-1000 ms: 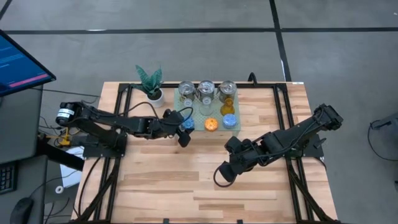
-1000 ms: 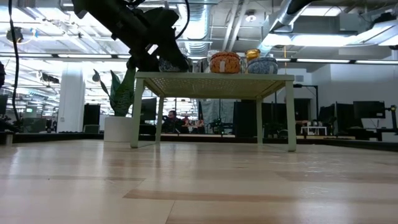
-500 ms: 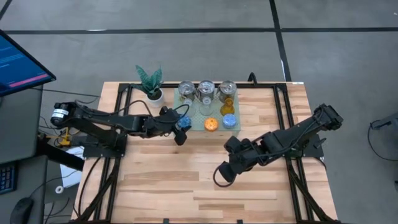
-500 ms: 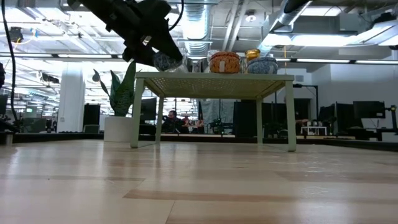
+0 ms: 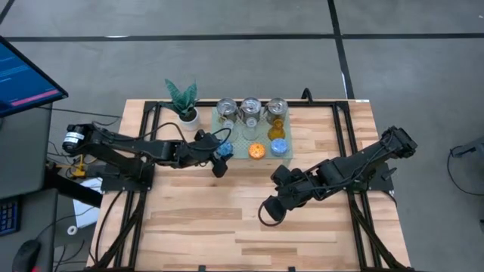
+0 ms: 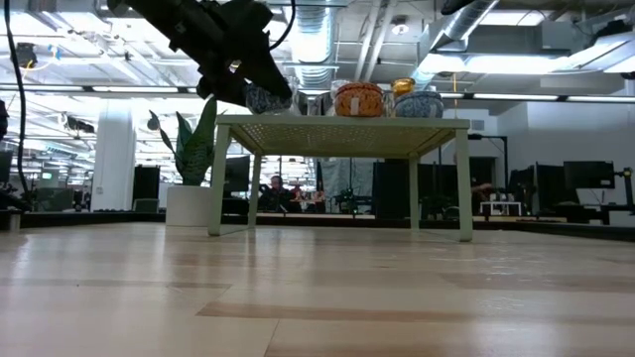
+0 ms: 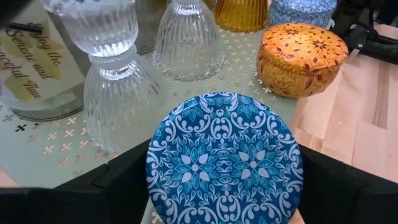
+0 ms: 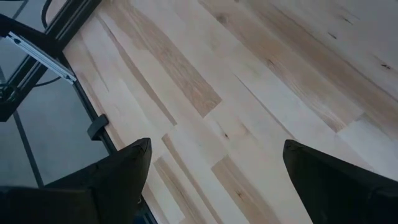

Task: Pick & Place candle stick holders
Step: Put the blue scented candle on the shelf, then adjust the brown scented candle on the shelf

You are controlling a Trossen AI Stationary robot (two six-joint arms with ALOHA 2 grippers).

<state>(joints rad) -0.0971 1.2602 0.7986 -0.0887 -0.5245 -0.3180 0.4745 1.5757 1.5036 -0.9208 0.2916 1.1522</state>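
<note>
Since a second ago the left pincer [image 5: 221,153] has kept its blue holder [image 5: 223,149] at the stand's near-left corner, and it has barely shifted in the last half second.

Left to right: the leafy plant [image 5: 182,99] stands at the desk's [image 5: 197,219] far left; just beside it the pale green stand [image 6: 342,123] carries three silver holders [image 5: 250,109] along the back, two clear glass ones [image 7: 187,38], an amber one [image 7: 240,12], an orange one [image 7: 301,57] and a second blue one [image 5: 279,147]. Clamped on the patterned blue holder, the left pincer holds it level with the stand's top. Right pincer [image 5: 271,211] hovers over bare wood with fingers [image 8: 124,171] wide apart, holding nothing.
</note>
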